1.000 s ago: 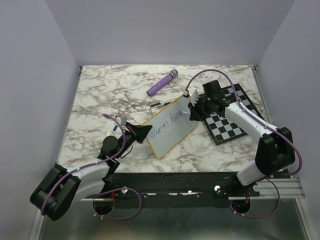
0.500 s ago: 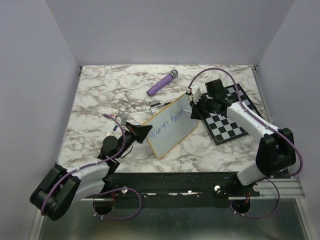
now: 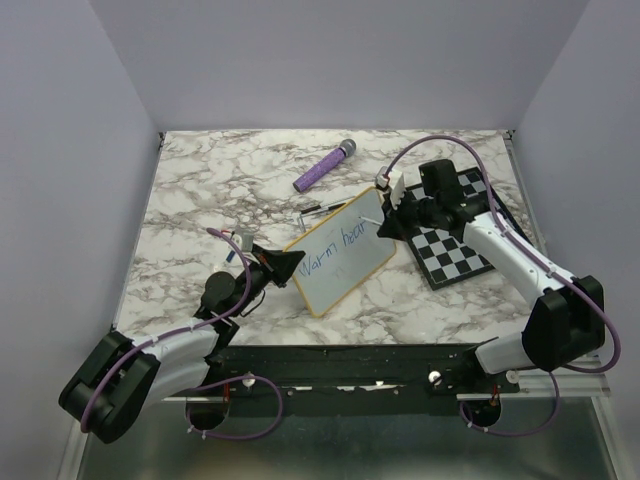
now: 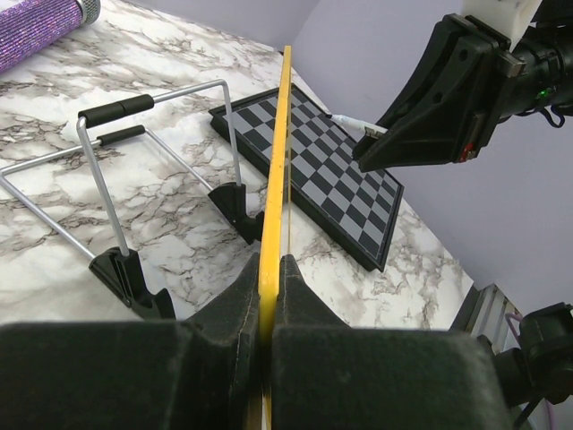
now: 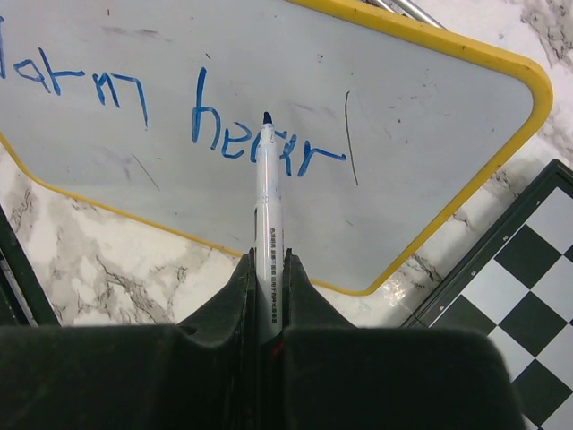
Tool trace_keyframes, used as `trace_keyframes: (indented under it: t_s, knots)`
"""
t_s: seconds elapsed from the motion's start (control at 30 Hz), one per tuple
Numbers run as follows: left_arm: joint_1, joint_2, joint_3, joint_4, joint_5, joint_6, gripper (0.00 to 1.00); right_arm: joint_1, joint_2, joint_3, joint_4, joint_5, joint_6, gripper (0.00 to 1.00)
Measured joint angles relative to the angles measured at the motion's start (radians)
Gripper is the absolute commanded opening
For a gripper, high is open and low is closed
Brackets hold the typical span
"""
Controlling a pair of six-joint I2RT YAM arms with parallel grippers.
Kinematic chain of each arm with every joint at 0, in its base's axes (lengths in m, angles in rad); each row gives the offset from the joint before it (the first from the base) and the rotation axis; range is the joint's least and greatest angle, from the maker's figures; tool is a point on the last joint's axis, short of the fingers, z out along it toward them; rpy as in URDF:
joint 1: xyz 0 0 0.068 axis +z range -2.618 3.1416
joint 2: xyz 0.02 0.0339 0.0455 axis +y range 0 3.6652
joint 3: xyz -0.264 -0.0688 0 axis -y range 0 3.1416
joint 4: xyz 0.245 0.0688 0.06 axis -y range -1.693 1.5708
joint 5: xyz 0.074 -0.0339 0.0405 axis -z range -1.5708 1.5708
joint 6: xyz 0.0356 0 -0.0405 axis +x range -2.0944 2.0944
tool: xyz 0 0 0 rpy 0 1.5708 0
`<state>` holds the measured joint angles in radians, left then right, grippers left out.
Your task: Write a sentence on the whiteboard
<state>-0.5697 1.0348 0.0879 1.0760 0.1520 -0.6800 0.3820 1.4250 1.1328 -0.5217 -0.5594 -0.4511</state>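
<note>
A: Jaw status?
B: My right gripper (image 5: 269, 269) is clamped tight on the blue marker (image 5: 268, 193), with the barrel running straight out between my fingers. The tip sits over the "a" of "hear". Contact with the surface: cannot tell.
A: Left side?
B: My left gripper (image 4: 269, 273) is pinched on the yellow frame of the whiteboard (image 3: 345, 265), at its near-left edge. The board stands tilted on its wire stand (image 4: 152, 103), black feet on the marble table (image 3: 200, 190).
A: Writing so far?
B: In blue, the sentence (image 5: 201, 116) reads "Warm hear", one line across the upper part of the board. The board is mid-table between my two arms.
A: Anything around it?
B: A chessboard (image 3: 455, 250) lies flat just right of the board, and my right arm reaches over it. A purple toy microphone (image 3: 325, 167) lies behind the board, apart from it.
</note>
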Motion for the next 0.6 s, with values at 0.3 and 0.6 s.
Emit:
trace_keyframes:
  t_s: [0.3,0.6]
  knots:
    - [0.0,-0.008,0.002,-0.012,0.003,0.008,0.0,-0.047,-0.009,-0.022,0.004,-0.008,-0.018,0.01]
    - [0.0,-0.027,0.002,-0.028,0.012,0.019,0.0,-0.068,-0.015,-0.023,-0.001,-0.02,-0.057,0.01]
